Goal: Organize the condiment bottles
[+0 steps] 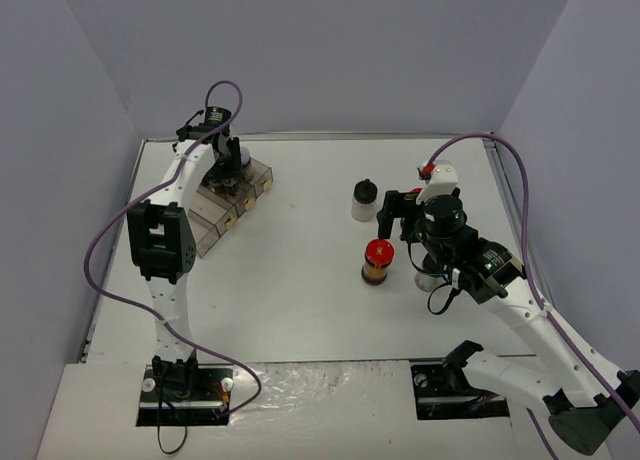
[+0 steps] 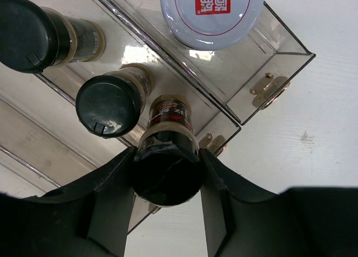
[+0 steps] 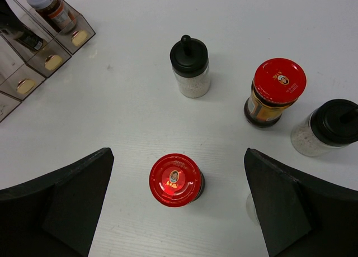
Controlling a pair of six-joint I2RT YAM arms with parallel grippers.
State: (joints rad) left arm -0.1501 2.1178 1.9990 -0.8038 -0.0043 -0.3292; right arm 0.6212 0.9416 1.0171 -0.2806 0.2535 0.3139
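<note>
My left gripper (image 2: pixel 168 165) is shut on the cap of a black-capped jar (image 2: pixel 170 117), held upright at the open front end of a compartment of the clear tray (image 2: pixel 279 50). Two more black-capped jars (image 2: pixel 109 103) (image 2: pixel 28 33) stand behind it in the same row. A white-lidded jar (image 2: pixel 211 14) stands in the neighbouring compartment. My right gripper (image 3: pixel 176 212) is open and empty above a red-lidded jar (image 3: pixel 175 179) on the table. Beyond it stand a knob-capped jar (image 3: pixel 190 64), a second red-lidded jar (image 3: pixel 278 89) and a black-capped jar (image 3: pixel 330 128).
The tray (image 1: pixel 215 220) sits at the far left of the white table, with my left gripper (image 1: pixel 228 162) over it. The loose jars cluster right of centre around my right gripper (image 1: pixel 398 212). Grey walls close three sides. Purple cables loop above both arms.
</note>
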